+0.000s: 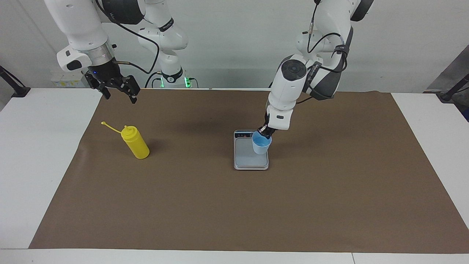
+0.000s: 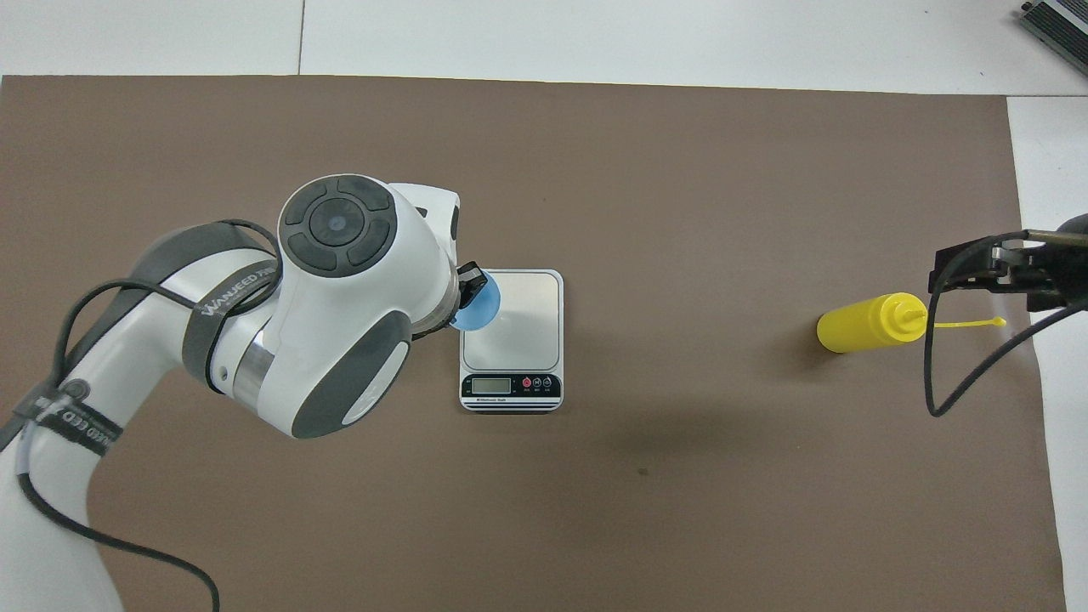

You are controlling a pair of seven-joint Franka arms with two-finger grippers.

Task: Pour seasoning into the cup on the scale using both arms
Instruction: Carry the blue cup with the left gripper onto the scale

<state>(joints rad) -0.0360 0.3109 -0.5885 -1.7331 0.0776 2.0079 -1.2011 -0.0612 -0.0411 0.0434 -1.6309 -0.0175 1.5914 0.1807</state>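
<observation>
The cup (image 1: pixel 261 144), small, tapered, pale-blue translucent plastic, hangs pinched by its rim in the left gripper (image 1: pixel 264 133), whose fingers are clamped on the wall at the side nearest the left arm's end of the table; the body of the cup dangles just below the fingertips and toward the plate's middle. It is over the scale (image 1: pixel 251 158), at the plate's edge toward the left arm's end of the table, and I cannot tell whether its base touches the plate yet. To do this step well, the fingers should carry the cup a little more toward the plate's middle, keep it upright, lower until the base sits flat, then let go straight upward, since a thin light cup held by one wall is likely to tip or drag as the fingers part. The scale is a flat silver-grey rectangle with rounded corners and a smooth plate; its dark display strip lies on the short edge nearest the robots. The bottle (image 1: pixel 135 142), glossy yellow plastic with a ribbed nozzle and a thin tethered tip cap, stands well apart on the matte brown mat (image 1: pixel 234 220), below the right gripper (image 1: pixel 118 91), which waits in the air with fingers spread and empty.
</observation>
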